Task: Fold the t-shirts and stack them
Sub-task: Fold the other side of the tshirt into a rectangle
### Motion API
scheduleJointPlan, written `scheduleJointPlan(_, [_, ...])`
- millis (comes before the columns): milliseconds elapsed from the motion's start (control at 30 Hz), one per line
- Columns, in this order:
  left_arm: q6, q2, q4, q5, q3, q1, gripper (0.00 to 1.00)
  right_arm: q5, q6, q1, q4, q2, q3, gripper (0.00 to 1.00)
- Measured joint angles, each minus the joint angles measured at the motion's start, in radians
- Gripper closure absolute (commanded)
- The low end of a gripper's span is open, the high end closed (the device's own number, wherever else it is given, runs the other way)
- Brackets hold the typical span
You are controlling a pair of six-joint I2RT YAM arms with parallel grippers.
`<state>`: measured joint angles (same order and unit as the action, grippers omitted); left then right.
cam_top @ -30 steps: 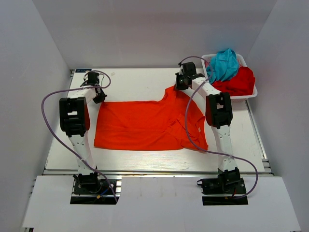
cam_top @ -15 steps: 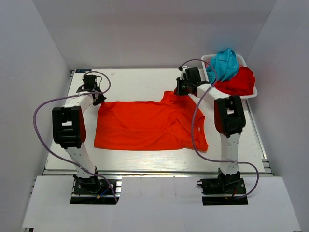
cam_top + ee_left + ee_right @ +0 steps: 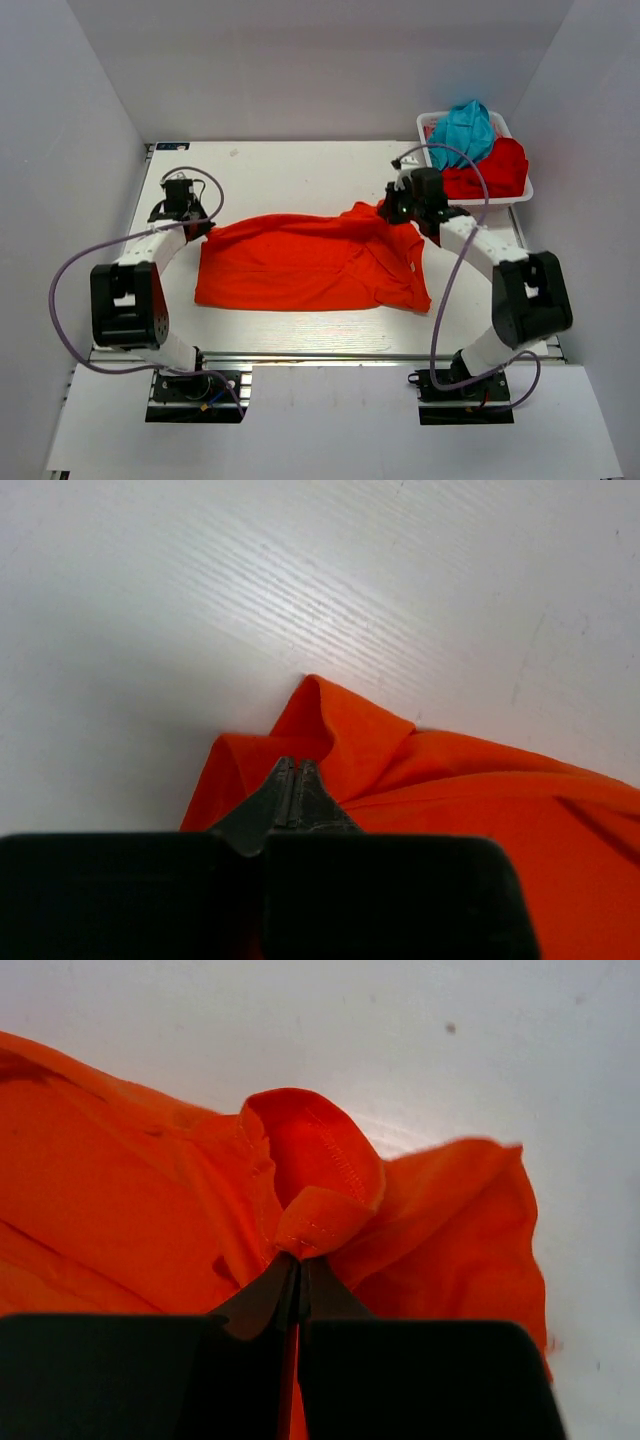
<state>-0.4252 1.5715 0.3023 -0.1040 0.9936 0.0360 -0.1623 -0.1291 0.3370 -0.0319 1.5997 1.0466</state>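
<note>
SURFACE: white table (image 3: 290, 175), white walls on three sides | LEFT: arm folded low – left gripper (image 3: 297, 768) pinches a corner of the orange-red t-shirt (image 3: 300, 265), fabric bunched just ahead of the tips | RIGHT: arm bent – right gripper (image 3: 299, 1260) clamped on a hemmed fold | SHIRT: spread between both grippers | basket (image 3: 510, 200) near right fingers holds teal-blue t-shirt (image 3: 462, 130), deeper red t-shirt (image 3: 497, 165)

Robotics laboratory test cell: plain white panel walls (image 3: 320, 60) enclose a white bench (image 3: 290, 170); a cabled left arm (image 3: 125, 305) and right arm (image 3: 530, 295) are bolted at its near edge.
</note>
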Motion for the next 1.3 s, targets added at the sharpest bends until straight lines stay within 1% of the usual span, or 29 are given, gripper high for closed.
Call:
scheduleJointPlan(167, [-0.009,-0.111,0.0,-0.018,-0.084,0.0,1.0,0.034,-0.016,0.002,0.022,-0.161,-0.173,1.0])
scheduleJointPlan(367, [0.002,-0.159,-0.023,-0.041,-0.143,0.0,1.0,0.087,-0.036,0.002,0.061,-0.359,-0.309,1.0])
scheduleJointPlan(467, [0.01,-0.163,-0.022,-0.058,-0.15,0.0,1.0,0.089,-0.048,0.002,0.077,-0.42,-0.355,1.0])
scheduleJointPlan(700, [0.005,-0.201,-0.016,-0.078,-0.187,-0.001,1.0,0.06,-0.082,0.002,0.095,-0.481,-0.461,1.0])
scheduleJointPlan(733, [-0.003,-0.207,-0.008,-0.083,-0.195,-0.001,1.0,0.055,-0.09,0.002,0.098,-0.492,-0.477,0.6])
scheduleJointPlan(767, [-0.018,-0.215,0.005,-0.092,-0.205,-0.001,0.64,0.05,-0.107,0.002,0.103,-0.504,-0.497,0.24])
scheduleJointPlan(800, [-0.026,-0.224,0.02,-0.101,-0.216,-0.001,0.42,0.045,-0.115,0.002,0.111,-0.52,-0.517,0.1])
scheduleJointPlan(833, [-0.046,-0.233,0.04,-0.116,-0.225,-0.001,0.26,0.039,-0.122,0.002,0.124,-0.538,-0.537,0.1])
scheduleJointPlan(867, [-0.064,-0.244,0.06,-0.129,-0.233,-0.001,0.01,0.033,-0.132,0.002,0.143,-0.557,-0.555,0.1])
scheduleJointPlan(1000, [-0.188,-0.29,0.203,-0.209,-0.237,-0.001,0.01,0.012,-0.182,0.002,0.245,-0.631,-0.57,0.1])
scheduleJointPlan(1133, [-0.268,-0.318,0.314,-0.267,-0.211,-0.001,0.01,-0.001,-0.192,0.002,0.269,-0.702,-0.549,0.1])
scheduleJointPlan(1200, [-0.274,-0.319,0.319,-0.261,-0.183,-0.005,0.01,-0.019,-0.179,0.003,0.261,-0.681,-0.507,0.1])
scheduleJointPlan(1300, [-0.247,-0.307,0.264,-0.195,-0.153,-0.008,0.01,-0.064,-0.168,0.009,0.204,-0.57,-0.424,0.1])
